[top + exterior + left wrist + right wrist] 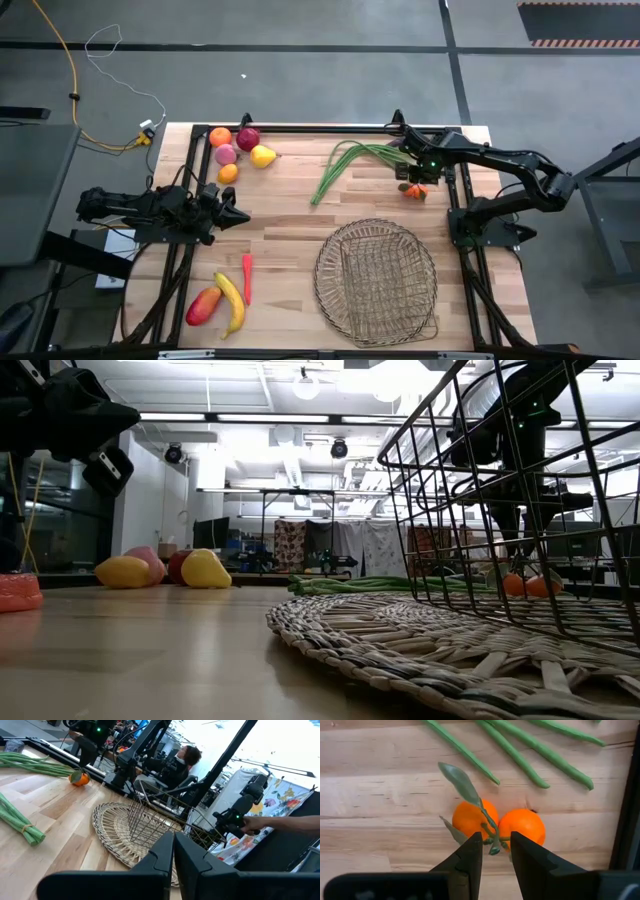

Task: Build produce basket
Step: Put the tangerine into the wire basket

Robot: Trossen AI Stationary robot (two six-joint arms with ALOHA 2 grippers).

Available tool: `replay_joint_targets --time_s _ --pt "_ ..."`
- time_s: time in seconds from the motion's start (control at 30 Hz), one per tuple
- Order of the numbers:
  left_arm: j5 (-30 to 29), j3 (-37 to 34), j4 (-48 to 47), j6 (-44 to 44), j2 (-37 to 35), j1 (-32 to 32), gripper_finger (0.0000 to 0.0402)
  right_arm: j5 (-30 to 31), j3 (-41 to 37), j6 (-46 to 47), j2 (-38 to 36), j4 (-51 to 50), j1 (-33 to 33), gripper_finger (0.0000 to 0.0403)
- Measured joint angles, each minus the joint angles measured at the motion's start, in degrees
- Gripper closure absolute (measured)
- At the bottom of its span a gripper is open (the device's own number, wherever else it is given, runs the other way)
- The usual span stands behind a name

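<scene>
The wire basket point(375, 280) lies on its woven base at the table's near right and fills the low view's right side point(470, 480). Two oranges joined by a green leafy stem point(492, 837) lie on the table at the far right point(415, 190). My right gripper point(496, 851) is just above them, pointing down and open, with one finger on each side of the stem and apart from it. My left gripper point(238, 214) is shut and empty above the table's left middle; it also shows in the left wrist view point(174, 856).
Long green beans point(350, 163) lie just left of the oranges. An orange, apple, peach, pear and a second orange point(238, 152) sit at the far left. A carrot point(247, 278), banana point(233, 303) and mango point(203, 305) lie near left. A person sits beyond the table point(182, 760).
</scene>
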Motion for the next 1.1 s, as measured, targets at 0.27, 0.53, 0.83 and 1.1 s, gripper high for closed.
replay_joint_targets --time_s 0.27,0.53,0.83,1.1 --pt "0.0 0.0 0.0 0.0 0.0 0.0 0.0396 2.0 0.0 0.4 0.0 0.3 0.0 0.0309" --pt "0.0 0.0 0.0 0.0 0.0 0.0 0.0396 3.1 0.0 0.6 0.0 0.4 0.0 0.0336" --pt "0.0 0.0 0.0 0.0 0.0 0.0 0.0396 2.6 0.0 -1.1 0.0 0.6 0.0 0.0393" --pt "0.0 0.0 0.0 0.0 0.0 0.0 0.0396 6.2 11.4 -13.2 -7.1 -8.2 0.1 0.0398"
